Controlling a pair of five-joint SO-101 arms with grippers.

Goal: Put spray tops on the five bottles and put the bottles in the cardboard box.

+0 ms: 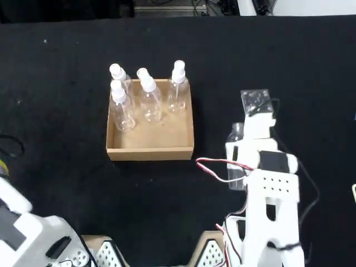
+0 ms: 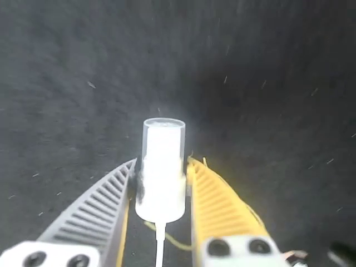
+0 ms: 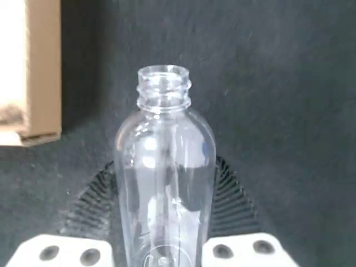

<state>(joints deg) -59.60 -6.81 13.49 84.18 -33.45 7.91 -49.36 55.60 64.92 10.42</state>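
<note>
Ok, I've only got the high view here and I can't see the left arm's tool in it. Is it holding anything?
Observer: Yes. The left wrist view shows the left tool shut on a white spray top, with its thin tube trailing from it.
Operator: And the bottle by the right arm, is it actually gripped?
Observer: The right wrist view shows the right tool shut on the clear bottle, its fingers on either side of the body.
Operator: Is it ready for a top?
Observer: Its mouth is open and the thread is bare, with nothing screwed on.
</note>
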